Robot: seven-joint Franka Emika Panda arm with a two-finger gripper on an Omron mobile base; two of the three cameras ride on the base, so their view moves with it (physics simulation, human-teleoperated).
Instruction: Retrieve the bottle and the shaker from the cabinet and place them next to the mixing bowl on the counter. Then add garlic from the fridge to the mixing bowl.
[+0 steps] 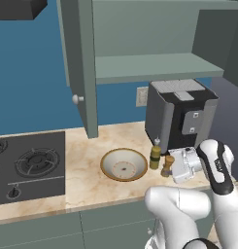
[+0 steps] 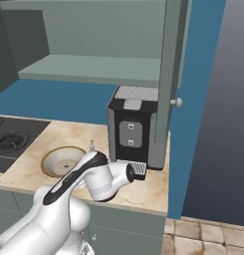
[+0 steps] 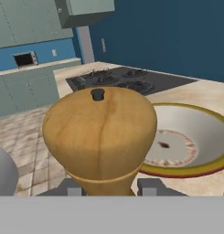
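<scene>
One shaker (image 3: 100,137) in jaws, one bottle (image 1: 155,154), one bowl (image 1: 124,165).

A: Bench (image 1: 91,187) layout? 
B: Mixing bowl (image 1: 124,164) sits on it, right of the stove (image 1: 28,165). Bottle (image 1: 155,154) stands just right of the bowl; shaker (image 1: 167,165) just right of the bottle, slightly nearer the front edge.

A: Behind them? 
B: Coffee machine (image 1: 178,114) at the back right, under the open cabinet (image 1: 154,65), whose door (image 1: 81,68) hangs left above the bench.

A: End effector (image 3: 109,186)? 
B: Right of the shaker, its fingers either side of the shaker's neck; bowl beyond.
</scene>
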